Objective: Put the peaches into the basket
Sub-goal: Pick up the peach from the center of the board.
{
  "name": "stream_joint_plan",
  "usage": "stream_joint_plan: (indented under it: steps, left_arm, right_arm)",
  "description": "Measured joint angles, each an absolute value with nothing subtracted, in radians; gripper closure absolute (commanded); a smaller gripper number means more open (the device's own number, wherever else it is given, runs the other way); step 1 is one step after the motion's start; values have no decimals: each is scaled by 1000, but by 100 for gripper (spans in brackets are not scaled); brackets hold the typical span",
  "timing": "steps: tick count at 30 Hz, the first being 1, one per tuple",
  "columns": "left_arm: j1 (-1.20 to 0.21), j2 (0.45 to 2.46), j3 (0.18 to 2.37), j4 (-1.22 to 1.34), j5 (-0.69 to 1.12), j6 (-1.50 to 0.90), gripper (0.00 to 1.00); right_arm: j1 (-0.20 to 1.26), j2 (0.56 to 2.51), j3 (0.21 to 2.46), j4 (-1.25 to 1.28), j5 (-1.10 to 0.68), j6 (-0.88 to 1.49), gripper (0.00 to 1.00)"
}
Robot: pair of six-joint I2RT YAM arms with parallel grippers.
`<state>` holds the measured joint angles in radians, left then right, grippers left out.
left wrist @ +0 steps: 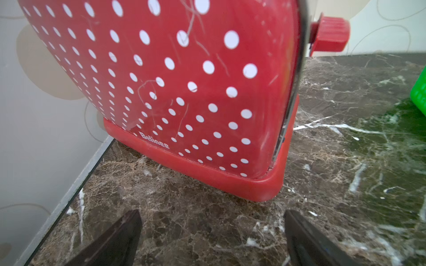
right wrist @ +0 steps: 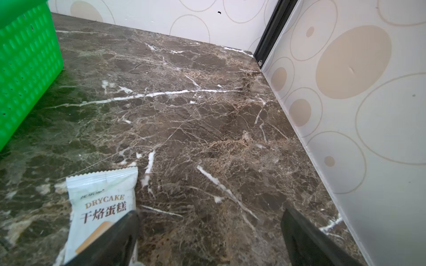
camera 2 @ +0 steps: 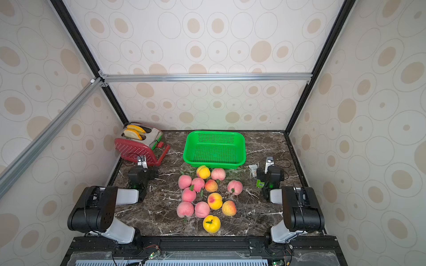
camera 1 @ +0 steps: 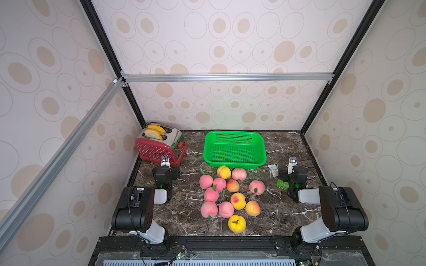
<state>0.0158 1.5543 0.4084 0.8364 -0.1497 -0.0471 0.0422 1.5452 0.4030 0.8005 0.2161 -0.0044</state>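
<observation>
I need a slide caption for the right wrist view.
Open right pincer over the marble table, DRYCAKE packet partly hidden by one finger, green basket nearby.

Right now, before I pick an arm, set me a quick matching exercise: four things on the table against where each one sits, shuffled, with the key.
Things:
1. toaster
2. basket
3. white snack packet
4. all-yellow peach

Places:
A. beside the right claw
B. far left corner, bread slices in its slots
C. end of the fruit cluster nearest the robot's base
D. far middle of the table, nothing in it

Pairs: 1-B, 2-D, 3-A, 4-C
</observation>
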Motion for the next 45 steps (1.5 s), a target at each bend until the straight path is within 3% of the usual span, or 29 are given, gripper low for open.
stream_joint_plan:
  steps: [34,41,45]
  left_arm:
    - [9,1546,408,833,-162,-46,1]
    - [-25,1342,475,584,-330,-71,1]
    - [-103,1216,578,353,-440,-102,1]
  right_arm:
    - [42,1545,403,802,228,-3,0]
    - [72,1495,379,817,287,-17,0]
    - [173,1404,449,638,347,-46,0]
